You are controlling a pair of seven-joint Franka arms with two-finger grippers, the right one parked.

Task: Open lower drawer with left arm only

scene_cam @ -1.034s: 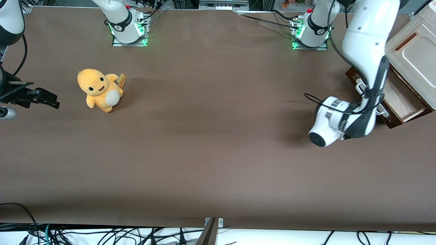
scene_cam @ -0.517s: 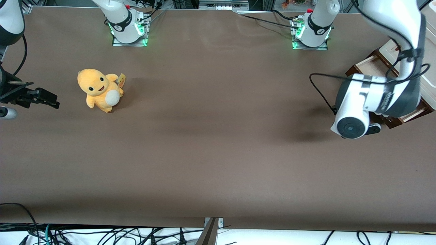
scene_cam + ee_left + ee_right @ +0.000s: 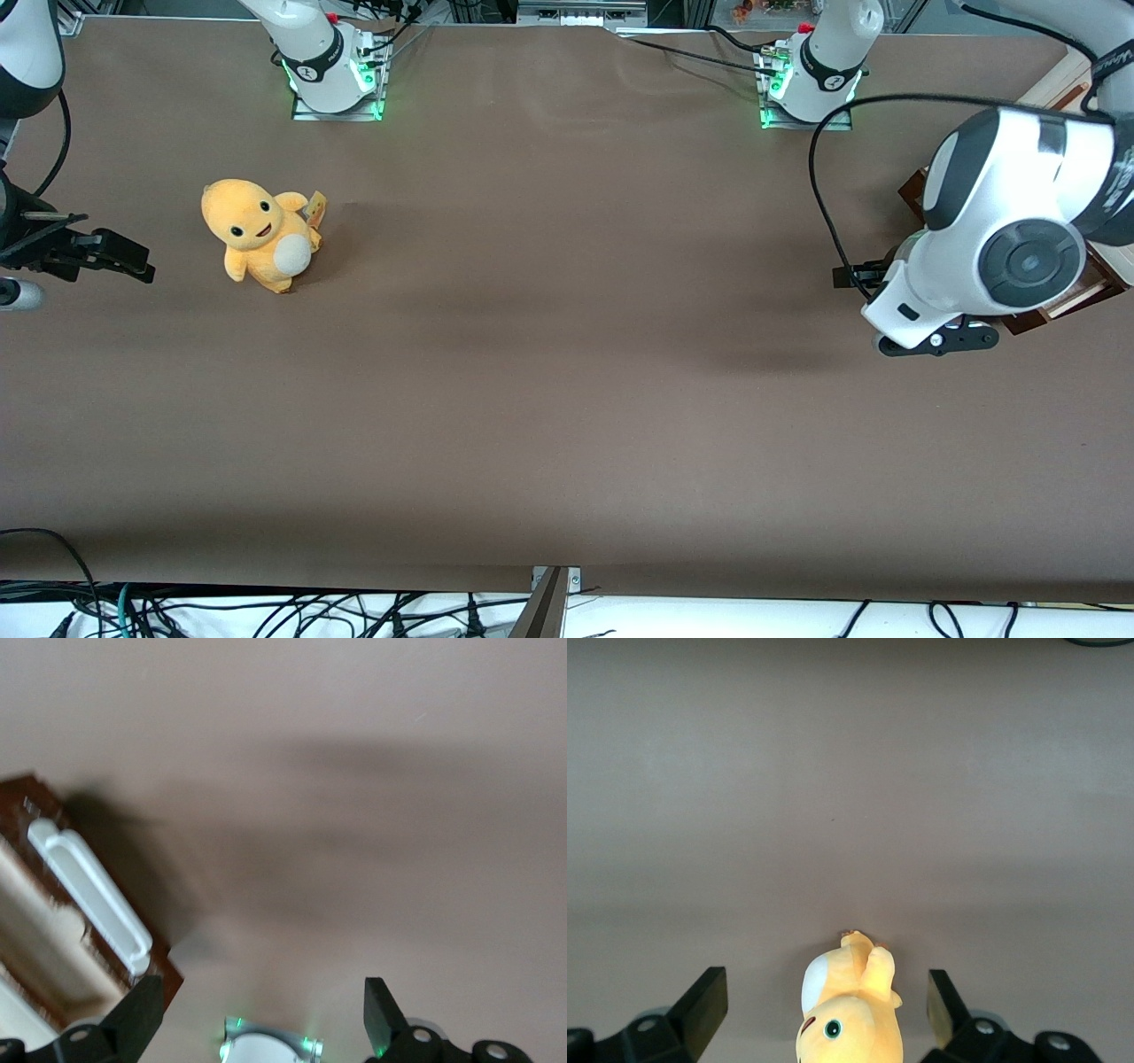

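We see our pincer (image 3: pixel 257 1014) spread wide and holding nothing, above bare counter (image 3: pixel 567 399) just beside the lower drawer (image 3: pixel 66 930). That drawer seems pulled out, its white handle (image 3: pixel 93 896) untouched.

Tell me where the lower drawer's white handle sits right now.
The handle runs along the pulled-out lower drawer front at the working arm's end of the table, apart from the open claw.

- A table (image 3: pixel 567 399) covered in plain brown cloth carries everything.
- A yellow plush toy (image 3: pixel 259 234) sits on it toward the parked arm's end.
- Two green-lit arm bases (image 3: pixel 337 75) (image 3: pixel 808 84) stand at the edge farthest from the front camera.
- The wooden drawer unit, its lower drawer (image 3: pixel 62 930) pulled out, rests at the working arm's end.
- The gripper (image 3: pixel 257 1028) hangs over the cloth beside the drawer, fingers spread apart.
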